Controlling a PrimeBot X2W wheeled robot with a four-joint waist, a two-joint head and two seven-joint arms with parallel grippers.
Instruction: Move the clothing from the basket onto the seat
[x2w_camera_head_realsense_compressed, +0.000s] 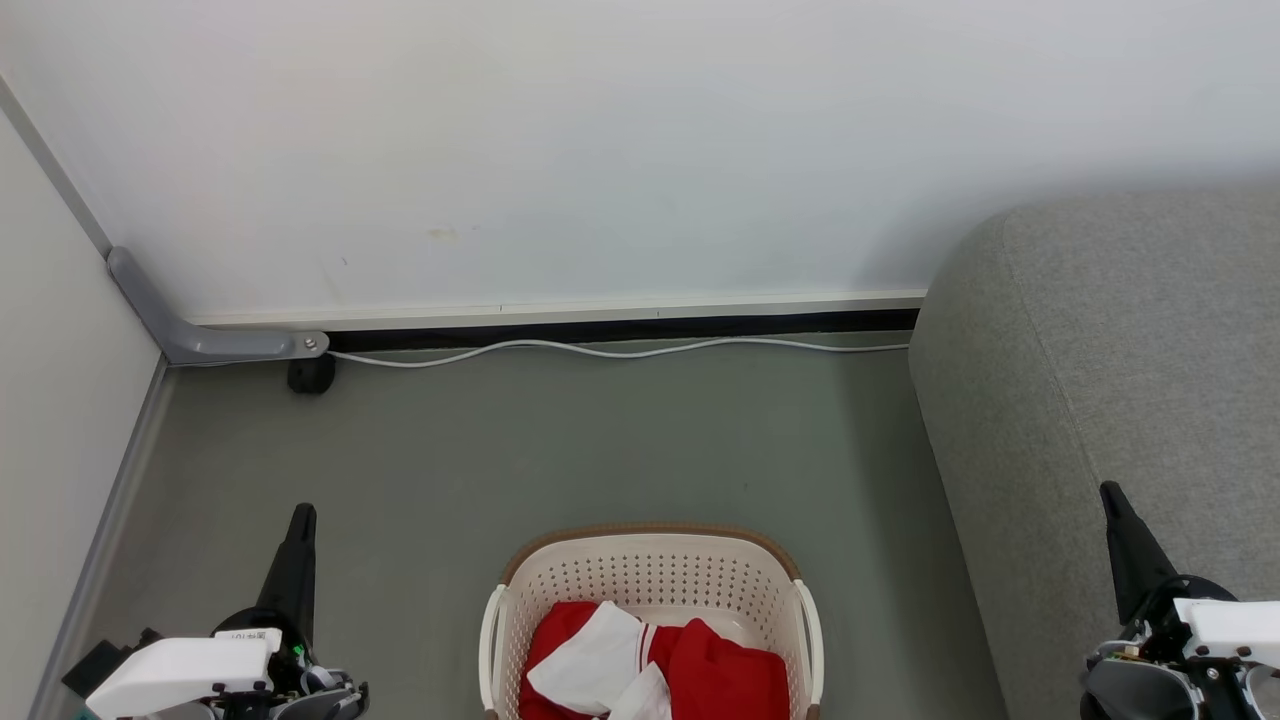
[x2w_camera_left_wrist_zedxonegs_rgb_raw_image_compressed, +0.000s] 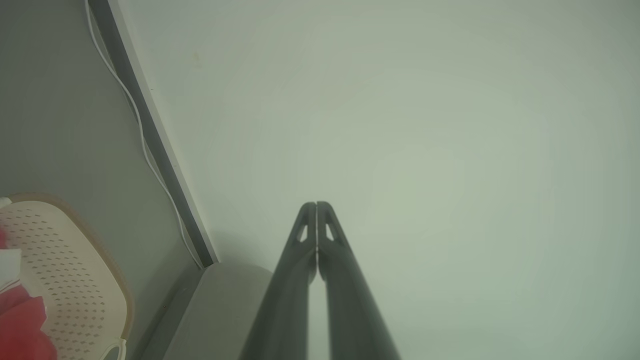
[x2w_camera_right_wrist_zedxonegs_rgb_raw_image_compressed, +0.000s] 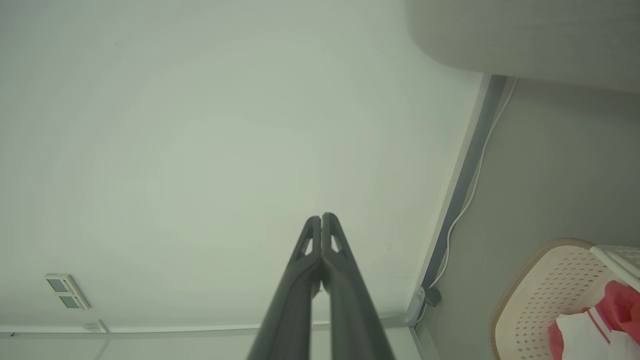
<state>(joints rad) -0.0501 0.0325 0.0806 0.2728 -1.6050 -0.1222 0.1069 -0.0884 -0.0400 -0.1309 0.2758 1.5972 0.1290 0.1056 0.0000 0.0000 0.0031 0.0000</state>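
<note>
Resting in the basket (x2w_camera_head_realsense_compressed: 650, 580), red clothing (x2w_camera_head_realsense_compressed: 720, 680).

No text, brand or number is legible in any view. Head view: small white sticker (x2w_camera_head_realsense_compressed: 248, 635) on top of the left arm's white wrist housing (x2w_camera_head_realsense_compressed: 180, 672), near its upper edge; it carries dark printed marks, too small to read. Right wrist view: pale wall plate (x2w_camera_right_wrist_zedxonegs_rgb_raw_image_compressed: 67, 292) with two dark windows and a smaller plate (x2w_camera_right_wrist_zedxonegs_rgb_raw_image_compressed: 95, 327) just beside it; any markings are unresolved.

Clothing (x2w_camera_head_realsense_compressed: 700, 670) in basket (x2w_camera_head_realsense_compressed: 650, 575), left of seat (x2w_camera_head_realsense_compressed: 1100, 380)
</note>
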